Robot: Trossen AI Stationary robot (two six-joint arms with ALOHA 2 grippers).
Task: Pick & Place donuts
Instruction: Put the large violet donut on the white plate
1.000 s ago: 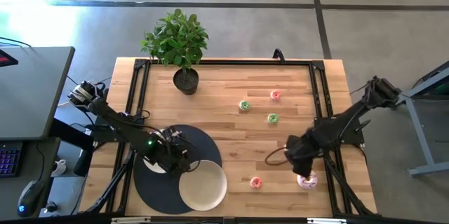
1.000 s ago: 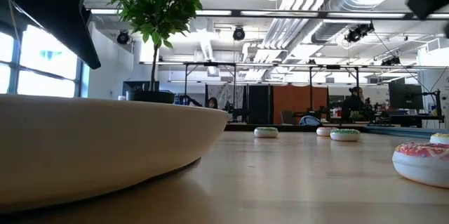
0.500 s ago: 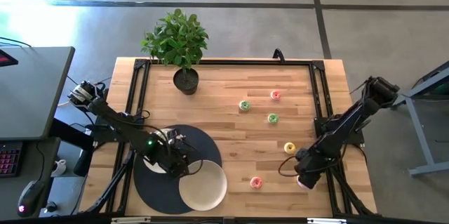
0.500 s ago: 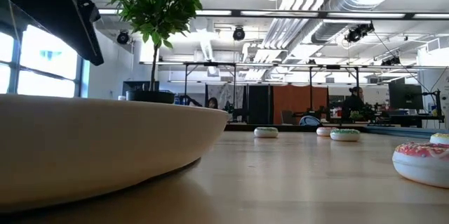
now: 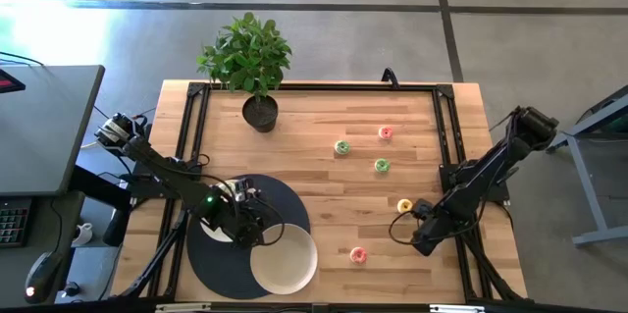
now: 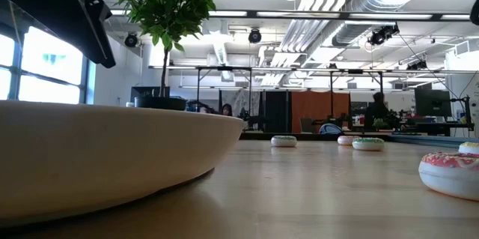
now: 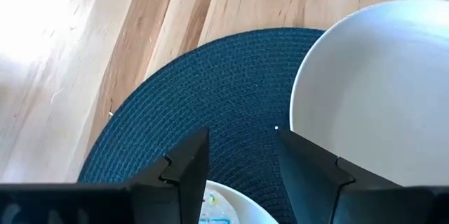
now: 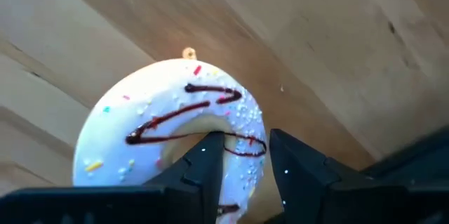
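Note:
A white donut (image 8: 140,147) with dark drizzle and sprinkles lies on the wood near the table's right near corner. My right gripper (image 8: 245,147) is down on it and hides it in the high view (image 5: 422,241). Loose on the table lie two green donuts (image 5: 341,147) (image 5: 381,165), two pink ones (image 5: 385,132) (image 5: 358,254) and a yellow one (image 5: 404,205). My left gripper (image 7: 242,140) hangs open with a narrow gap over the dark round mat (image 5: 211,259), touching nothing that shows. My right gripper has the white donut by the side of its ring (image 8: 242,122). One finger (image 8: 207,157) stands in the hole and the other outside the rim. The fingers come from above, pointing down. The donut lies flat on the table.
A white bowl (image 5: 284,259) sits on the mat's near right part, and a smaller white plate (image 5: 218,231) lies under my left gripper. A potted plant (image 5: 257,68) stands at the far left. Black frame rails (image 5: 446,156) run along the table's sides. Bare wood lies mid-table.
My right gripper has moved toward the near edge and come down over the white donut, covering it in the high view and uncovering the yellow donut. My left gripper has shifted only slightly over the mat.

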